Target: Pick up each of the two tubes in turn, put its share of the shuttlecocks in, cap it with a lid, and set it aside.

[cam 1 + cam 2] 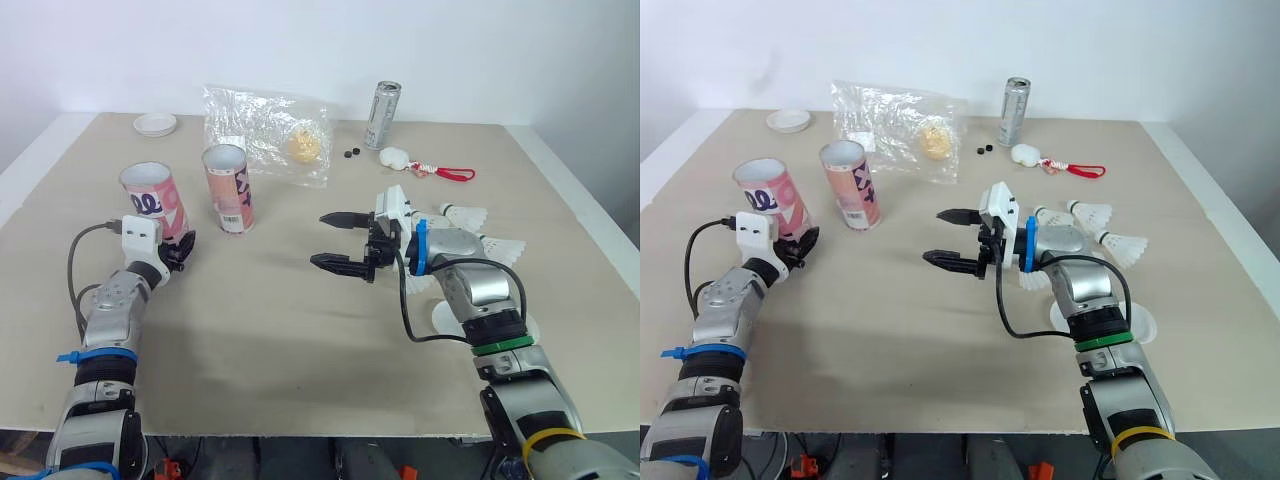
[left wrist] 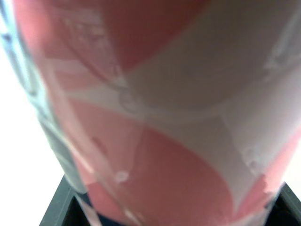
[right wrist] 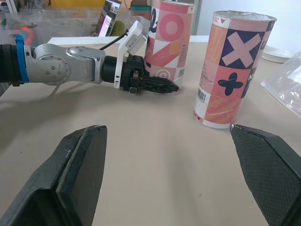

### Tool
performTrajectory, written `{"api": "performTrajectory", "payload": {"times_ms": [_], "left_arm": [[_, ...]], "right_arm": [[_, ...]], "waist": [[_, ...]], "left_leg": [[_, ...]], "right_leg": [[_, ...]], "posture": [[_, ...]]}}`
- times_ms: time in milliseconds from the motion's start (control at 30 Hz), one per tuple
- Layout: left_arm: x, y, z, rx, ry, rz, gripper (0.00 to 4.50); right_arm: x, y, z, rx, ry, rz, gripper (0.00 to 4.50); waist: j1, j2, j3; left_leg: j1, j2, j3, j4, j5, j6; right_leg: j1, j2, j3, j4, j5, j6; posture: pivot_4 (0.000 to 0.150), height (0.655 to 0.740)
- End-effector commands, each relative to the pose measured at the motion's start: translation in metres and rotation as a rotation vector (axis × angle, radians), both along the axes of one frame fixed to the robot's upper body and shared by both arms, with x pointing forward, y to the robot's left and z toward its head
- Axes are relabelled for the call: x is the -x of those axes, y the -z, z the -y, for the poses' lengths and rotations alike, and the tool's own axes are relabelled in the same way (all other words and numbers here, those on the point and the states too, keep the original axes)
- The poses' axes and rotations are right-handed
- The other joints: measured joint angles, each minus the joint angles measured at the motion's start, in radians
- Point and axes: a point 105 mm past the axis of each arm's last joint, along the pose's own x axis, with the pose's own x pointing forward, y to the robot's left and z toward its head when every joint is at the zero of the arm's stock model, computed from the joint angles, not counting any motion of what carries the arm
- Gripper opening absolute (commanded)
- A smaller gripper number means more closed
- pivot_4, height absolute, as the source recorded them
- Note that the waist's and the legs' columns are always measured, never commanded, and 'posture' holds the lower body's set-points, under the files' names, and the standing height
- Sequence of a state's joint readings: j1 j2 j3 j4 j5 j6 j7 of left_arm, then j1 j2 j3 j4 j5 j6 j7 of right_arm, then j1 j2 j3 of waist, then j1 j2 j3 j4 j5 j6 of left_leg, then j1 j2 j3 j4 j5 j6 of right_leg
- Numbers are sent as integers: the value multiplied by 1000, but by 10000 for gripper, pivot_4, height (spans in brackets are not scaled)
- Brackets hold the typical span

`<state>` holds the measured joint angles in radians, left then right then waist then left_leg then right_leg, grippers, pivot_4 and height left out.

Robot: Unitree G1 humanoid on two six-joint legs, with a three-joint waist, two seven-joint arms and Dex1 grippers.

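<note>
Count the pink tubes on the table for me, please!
2. One tube stands at the table's left side, right by the left gripper. The other tube stands beside it, nearer the middle. Both are upright with open tops.

This looks like a robotics lab or test room rather than a home. The work surface is a plain beige board table (image 1: 300,340) set against a bare white wall (image 1: 300,40). Behind the left gripper (image 3: 164,87), past the table's left edge, clear plastic storage boxes (image 3: 33,21) hold cluttered gear, and a lit screen (image 3: 109,16) leans beside them.
</note>
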<state>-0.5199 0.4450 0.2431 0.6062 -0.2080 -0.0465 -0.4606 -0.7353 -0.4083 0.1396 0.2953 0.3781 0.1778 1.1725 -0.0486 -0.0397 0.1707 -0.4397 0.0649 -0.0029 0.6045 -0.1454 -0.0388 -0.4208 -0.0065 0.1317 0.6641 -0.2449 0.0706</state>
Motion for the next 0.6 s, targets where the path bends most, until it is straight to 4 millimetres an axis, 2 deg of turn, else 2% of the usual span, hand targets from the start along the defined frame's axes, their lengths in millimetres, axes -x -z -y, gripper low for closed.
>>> {"api": "performTrajectory", "payload": {"times_ms": [33,200,367,467,533,600], "left_arm": [[8,-19,-11,-68,-2,79,24243],[22,-35,-9,-181,81,145,24243],[42,-50,5,-353,266,172,24243],[59,-51,32,-502,469,146,24243],[65,-51,42,-527,539,131,24243],[76,-47,64,-578,668,103,24243]], "right_arm": [[3,-14,5,-32,10,47,45000],[9,-14,5,-47,16,44,45000],[23,-18,14,-74,88,48,45000],[38,-17,26,-87,204,34,45000],[44,-18,30,-93,262,24,45000],[50,-19,39,-116,373,9,45000]], "waist": [[-1,0,0],[1,0,0],[2,0,0],[5,0,0],[4,1,1],[3,1,1]], "left_leg": [[0,0,0,0,0,0],[0,0,0,-2,0,0],[-2,0,-1,-2,-1,-2],[-3,0,-2,-3,-2,-4],[-3,0,-2,-3,-3,-5],[-3,0,-1,-3,-3,-6]], "right_leg": [[0,0,0,0,0,0],[-1,0,0,0,-1,-2],[-2,0,0,0,-2,-3],[-2,-1,0,0,-3,-6],[-2,-1,0,0,-5,-8],[-3,-1,0,0,-5,-8]], "posture": [[1500,7400],[1500,7400],[1500,7400],[1500,7400],[1500,7400],[1500,7400]]}}
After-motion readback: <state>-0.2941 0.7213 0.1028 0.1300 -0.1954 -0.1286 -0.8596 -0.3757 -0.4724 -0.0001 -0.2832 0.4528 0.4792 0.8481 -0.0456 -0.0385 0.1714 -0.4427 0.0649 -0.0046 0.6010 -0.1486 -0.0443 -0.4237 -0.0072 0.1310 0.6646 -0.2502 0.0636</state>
